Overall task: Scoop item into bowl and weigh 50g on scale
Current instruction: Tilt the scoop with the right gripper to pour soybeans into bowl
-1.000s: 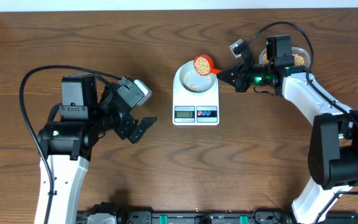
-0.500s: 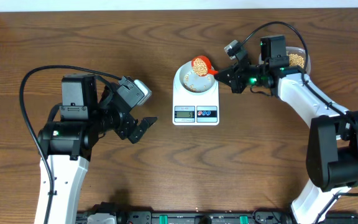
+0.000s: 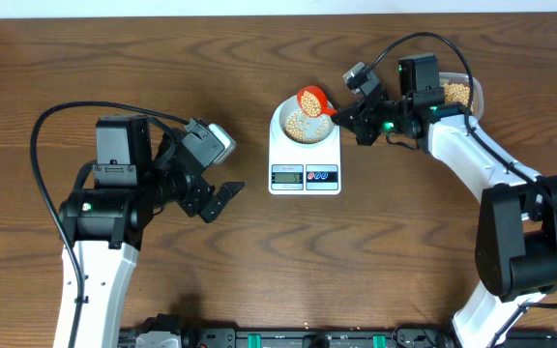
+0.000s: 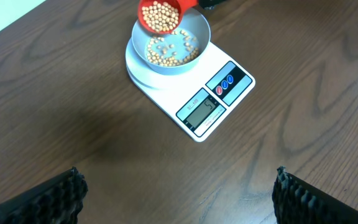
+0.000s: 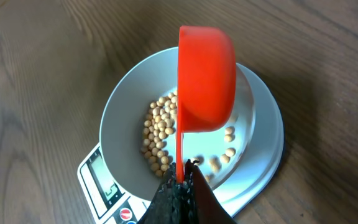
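The white scale (image 3: 280,160) stands mid-table with the pale bowl (image 3: 283,131) on it. Tan beans (image 5: 157,137) lie in the bowl's bottom. My right gripper (image 3: 348,116) is shut on the thin handle of an orange-red scoop (image 3: 313,100), which hangs over the bowl's far right rim. In the left wrist view the scoop (image 4: 161,14) is full of beans and tipped toward the bowl (image 4: 199,34). From the right wrist I see the scoop's underside (image 5: 207,74) above the bowl (image 5: 120,124). My left gripper (image 3: 219,201) is open and empty, left of the scale.
A clear tub of beans (image 3: 460,92) sits at the back right, behind my right arm. The scale's display (image 4: 202,112) and three buttons face the front edge. Bare wood lies under my left gripper (image 4: 179,193).
My right arm has barely moved, keeping the scoop over the bowl. The left arm has not moved.
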Tool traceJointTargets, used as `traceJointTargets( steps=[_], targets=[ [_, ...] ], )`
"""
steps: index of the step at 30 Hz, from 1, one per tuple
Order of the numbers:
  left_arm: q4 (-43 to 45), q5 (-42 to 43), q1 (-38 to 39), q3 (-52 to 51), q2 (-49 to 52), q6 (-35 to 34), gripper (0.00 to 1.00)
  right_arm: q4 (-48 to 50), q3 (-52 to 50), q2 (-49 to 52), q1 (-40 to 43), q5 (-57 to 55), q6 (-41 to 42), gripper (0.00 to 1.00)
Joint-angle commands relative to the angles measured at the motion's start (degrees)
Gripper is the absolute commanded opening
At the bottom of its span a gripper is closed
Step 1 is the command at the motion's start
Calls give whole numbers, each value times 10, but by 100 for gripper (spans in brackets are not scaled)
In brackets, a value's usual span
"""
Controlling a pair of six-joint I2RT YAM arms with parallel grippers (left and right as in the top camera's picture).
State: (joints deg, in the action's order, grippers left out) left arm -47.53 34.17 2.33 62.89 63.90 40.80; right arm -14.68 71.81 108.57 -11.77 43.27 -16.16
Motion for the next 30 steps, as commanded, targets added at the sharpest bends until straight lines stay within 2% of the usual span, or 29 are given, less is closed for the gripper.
traceJointTargets(
  steps=[1,30],
  targets=[
    [0,1,-3,11,2,7,98,-3,1,-28,-3,2,-13,1],
    [0,1,-3,11,2,7,98,-28,1,-60,-3,-31,-19,1]
  ],
)
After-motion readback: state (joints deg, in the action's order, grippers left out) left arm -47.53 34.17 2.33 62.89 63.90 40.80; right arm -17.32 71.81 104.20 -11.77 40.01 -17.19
